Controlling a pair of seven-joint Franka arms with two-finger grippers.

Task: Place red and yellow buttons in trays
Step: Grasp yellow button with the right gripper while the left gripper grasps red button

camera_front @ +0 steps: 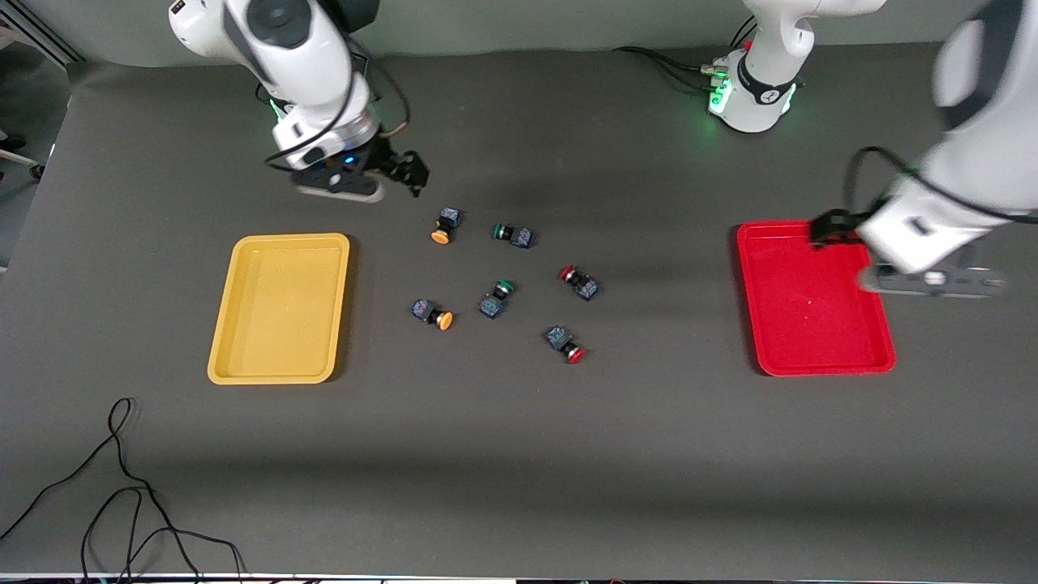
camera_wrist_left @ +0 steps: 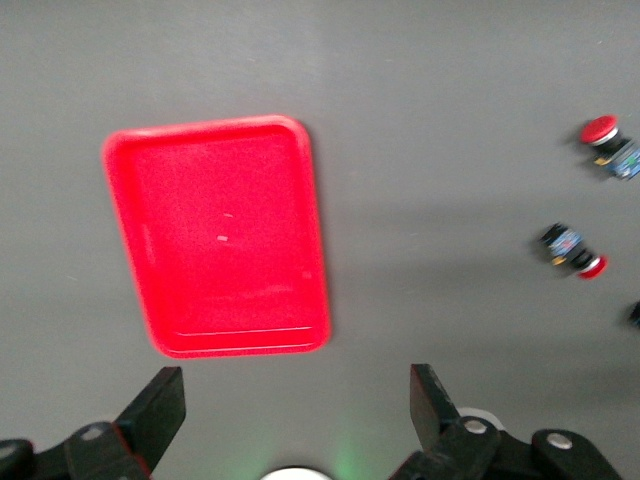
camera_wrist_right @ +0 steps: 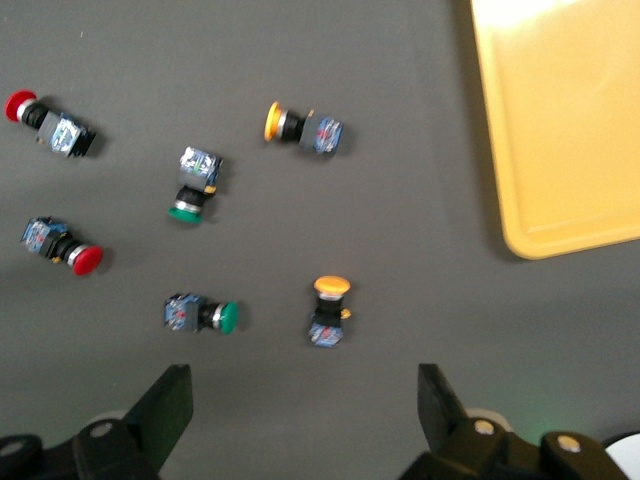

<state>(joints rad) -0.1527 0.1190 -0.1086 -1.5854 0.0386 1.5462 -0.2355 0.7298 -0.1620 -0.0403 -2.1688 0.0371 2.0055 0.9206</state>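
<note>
The counter (camera_front: 519, 454) carried my two trays well apart, the yellow tray (camera_front: 280, 308) toward my right arm's end and the red tray (camera_front: 811, 298) toward my left arm's, both empty, presumably one per colour. Between them lay the buttons, none sorted yet: two yellow buttons (camera_front: 443, 229) (camera_front: 434, 315), two red buttons (camera_front: 579, 282) (camera_front: 565, 344) and two green buttons (camera_front: 512, 234) (camera_front: 495, 298) I judged should stay put. My right end effector (camera_wrist_right: 300, 420) hung, fingers spread wide and empty, over the counter beside the farther yellow button. My left end effector (camera_wrist_left: 295, 420), equally wide and empty, was in motion by the red tray's rim.
</note>
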